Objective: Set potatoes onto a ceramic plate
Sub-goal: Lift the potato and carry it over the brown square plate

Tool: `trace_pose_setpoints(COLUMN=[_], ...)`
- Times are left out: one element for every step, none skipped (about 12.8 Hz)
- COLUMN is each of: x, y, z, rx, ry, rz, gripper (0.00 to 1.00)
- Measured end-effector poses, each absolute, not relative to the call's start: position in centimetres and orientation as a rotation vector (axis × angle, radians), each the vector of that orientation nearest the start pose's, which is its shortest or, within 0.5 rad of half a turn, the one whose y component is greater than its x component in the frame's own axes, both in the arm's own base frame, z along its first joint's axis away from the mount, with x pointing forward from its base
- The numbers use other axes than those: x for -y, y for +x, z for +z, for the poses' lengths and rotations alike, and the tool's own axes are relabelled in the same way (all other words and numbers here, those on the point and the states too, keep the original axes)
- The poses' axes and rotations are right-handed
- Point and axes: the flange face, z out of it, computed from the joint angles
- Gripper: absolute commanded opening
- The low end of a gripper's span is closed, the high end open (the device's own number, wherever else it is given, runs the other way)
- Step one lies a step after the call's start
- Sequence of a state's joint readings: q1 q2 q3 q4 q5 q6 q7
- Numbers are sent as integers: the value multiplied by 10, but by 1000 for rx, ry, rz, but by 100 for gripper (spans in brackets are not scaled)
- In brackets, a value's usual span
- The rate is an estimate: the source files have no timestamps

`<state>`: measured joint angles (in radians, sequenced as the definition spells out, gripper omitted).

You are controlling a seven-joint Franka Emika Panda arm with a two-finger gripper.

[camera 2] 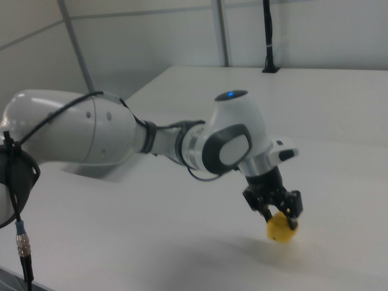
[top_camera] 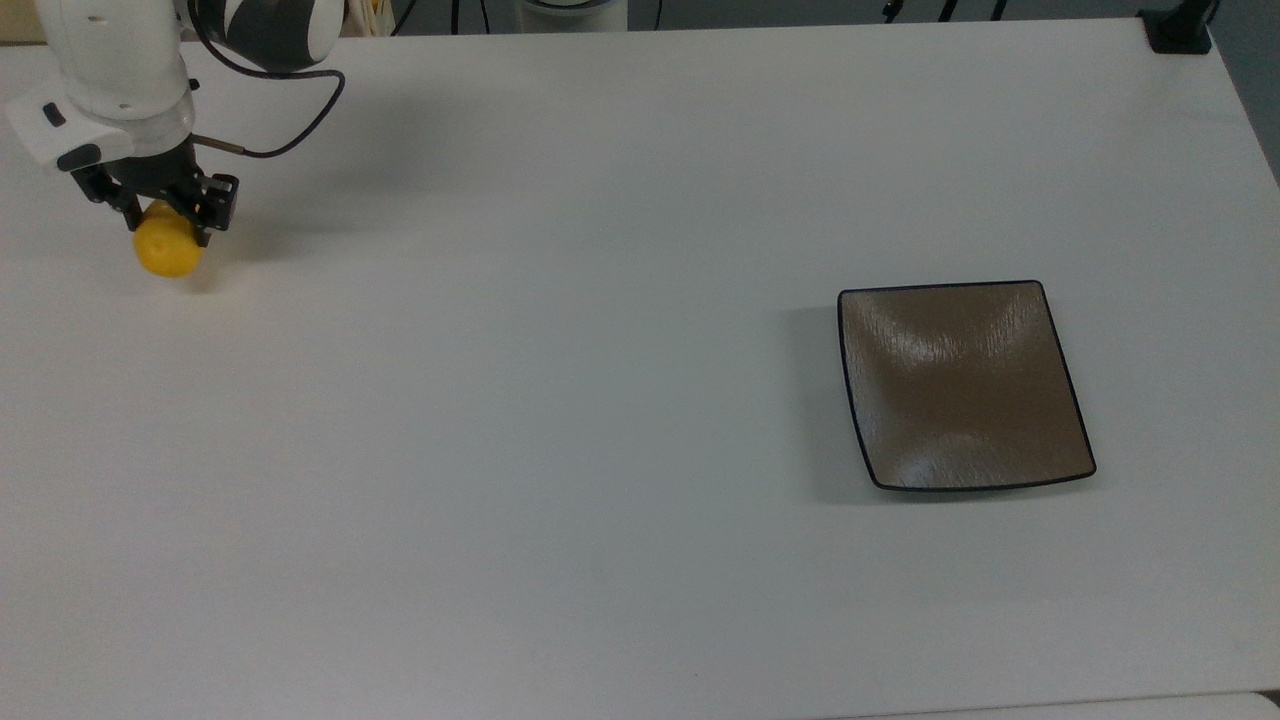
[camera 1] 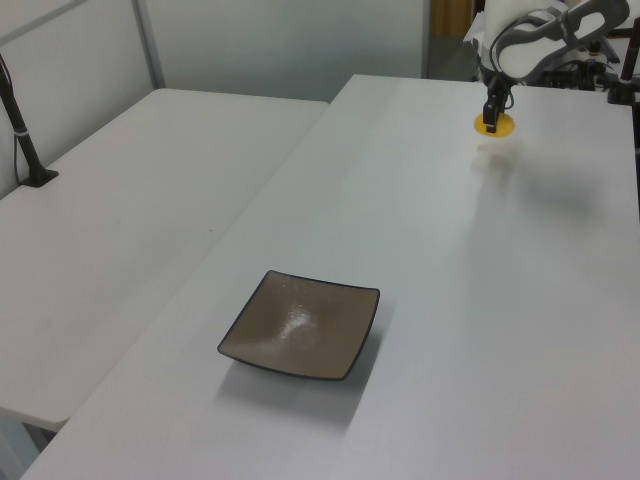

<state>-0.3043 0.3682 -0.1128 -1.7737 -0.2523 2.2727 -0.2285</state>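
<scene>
Tool [top_camera: 163,212] is clamped on the yellow potato [top_camera: 168,250] at the top view's far left, brown plate [top_camera: 962,385] sits well off to its right on the white desk [top_camera: 560,420].

The ceramic plate [top_camera: 966,385] looks glossy brown with fine streaks; the table [top_camera: 560,420] is smooth matt white; the potato [top_camera: 167,252] is dull yellow.
</scene>
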Motion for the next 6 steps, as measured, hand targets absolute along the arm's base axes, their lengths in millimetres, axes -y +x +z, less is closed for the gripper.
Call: trace_pose_setpoints(x=[252, 233, 219, 210, 203, 187], y=[608, 613, 615, 617, 618, 620], z=[381, 395, 407, 416, 420, 423], rx=[-80, -89, -111, -151, -181, -210], ry=[-3360, -3314, -3284, -3260, -3240, -3211], rz=[-38, 24, 75, 105, 120, 154], gripper=[33, 33, 33, 33, 33, 33])
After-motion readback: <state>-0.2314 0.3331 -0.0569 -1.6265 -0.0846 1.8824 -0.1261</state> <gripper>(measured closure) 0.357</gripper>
